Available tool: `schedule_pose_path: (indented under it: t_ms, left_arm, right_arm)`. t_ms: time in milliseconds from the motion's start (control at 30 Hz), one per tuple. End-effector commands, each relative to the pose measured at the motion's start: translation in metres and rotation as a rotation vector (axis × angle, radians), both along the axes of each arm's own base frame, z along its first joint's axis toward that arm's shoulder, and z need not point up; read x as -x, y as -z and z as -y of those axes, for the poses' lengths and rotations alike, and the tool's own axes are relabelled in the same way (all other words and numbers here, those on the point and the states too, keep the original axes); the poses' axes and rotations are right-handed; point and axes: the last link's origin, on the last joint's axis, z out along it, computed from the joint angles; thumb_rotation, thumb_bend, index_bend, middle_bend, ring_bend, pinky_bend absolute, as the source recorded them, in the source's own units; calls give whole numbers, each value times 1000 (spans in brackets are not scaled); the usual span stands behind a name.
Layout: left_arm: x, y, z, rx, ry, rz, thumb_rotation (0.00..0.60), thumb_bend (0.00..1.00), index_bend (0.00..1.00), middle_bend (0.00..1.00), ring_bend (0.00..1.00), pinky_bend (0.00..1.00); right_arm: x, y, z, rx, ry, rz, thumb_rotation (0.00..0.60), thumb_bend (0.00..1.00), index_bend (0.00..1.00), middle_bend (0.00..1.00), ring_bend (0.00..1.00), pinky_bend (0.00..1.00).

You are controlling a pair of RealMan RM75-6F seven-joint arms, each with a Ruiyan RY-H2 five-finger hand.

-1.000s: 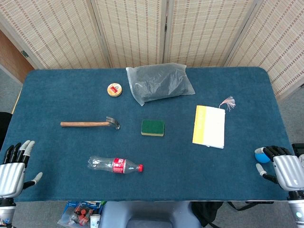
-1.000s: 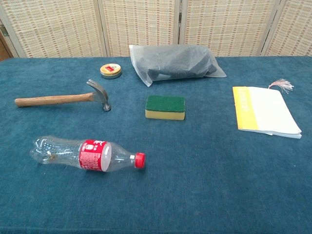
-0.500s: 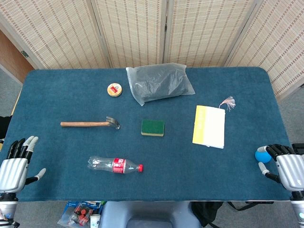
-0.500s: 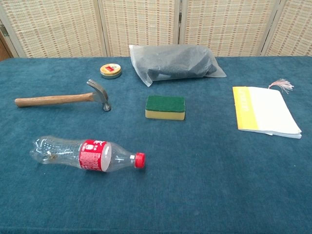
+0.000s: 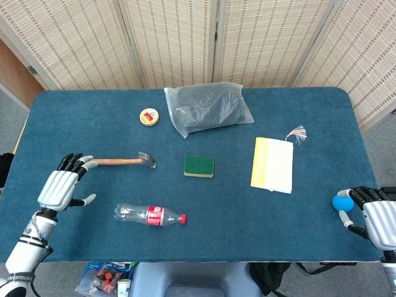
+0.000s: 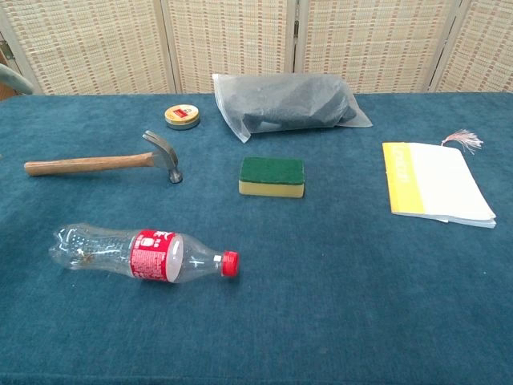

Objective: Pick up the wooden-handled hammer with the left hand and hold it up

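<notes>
Lying flat on the blue table (image 5: pixel 74 117), the hammer (image 5: pixel 117 161) is seen with its wooden handle pointing away from the sponge (image 5: pixel 198 166) and its metal head on the end nearer the sponge. The left hand (image 5: pixel 60 187) is held over the far end of that handle in the head view, palm down, fingers spread and released, nothing grasped; the fingertips (image 5: pixel 79 162) overlap the handle's end, but whether they touch it cannot be told. In the chest view the handle lies bare on the cloth and only part of the hand is seen, at the top left edge.

The right hand (image 5: pixel 371 216) is found at the table's near corner on the opposite side of the sponge, its fingers over a blue ball (image 5: pixel 342 202), which is not held.

A plastic bottle (image 5: pixel 150 215) with a red label and red cap lies on its side nearer the robot than the sponge, below the hammer. A small round tin (image 5: pixel 148 116) sits beyond the hammer's head, and a grey plastic bag (image 5: pixel 207 108) lies beyond the sponge, near the far edge. A white and yellow notebook (image 5: pixel 273 164) with a tassel is placed beside the sponge on the side away from the hammer, apart from it.
</notes>
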Motion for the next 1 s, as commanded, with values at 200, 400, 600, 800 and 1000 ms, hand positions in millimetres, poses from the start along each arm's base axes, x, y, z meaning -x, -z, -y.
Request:
schedule_pose_path:
  t_ms: [200, 400, 600, 800, 1000]
  left_arm:
    - [-22, 46, -60, 109, -16, -92, 600, 176, 183, 169, 76, 0]
    - [-30, 74, -87, 139, -42, -146, 600, 248, 190, 180, 76, 0]
    - [-30, 89, -105, 145, -88, -199, 600, 297, 184, 180, 75, 0]
    - [-27, 98, -112, 182, -143, -248, 600, 320, 163, 189, 73, 0]
    - [-27, 106, -116, 201, -177, -269, 600, 324, 154, 212, 74, 0]
  right_arm:
    - [4, -1, -3, 3, 19, 0, 600, 322, 370, 385, 297, 295]
    - [5, -3, -4, 7, 23, 2, 600, 322, 370, 385, 297, 295]
    - [8, -3, -5, 11, 39, 1, 600, 322, 370, 385, 297, 295]
    - [10, -5, -6, 14, 49, -1, 600, 322, 370, 385, 297, 295]
    - [12, -5, -6, 15, 58, -2, 600, 322, 370, 385, 297, 295]
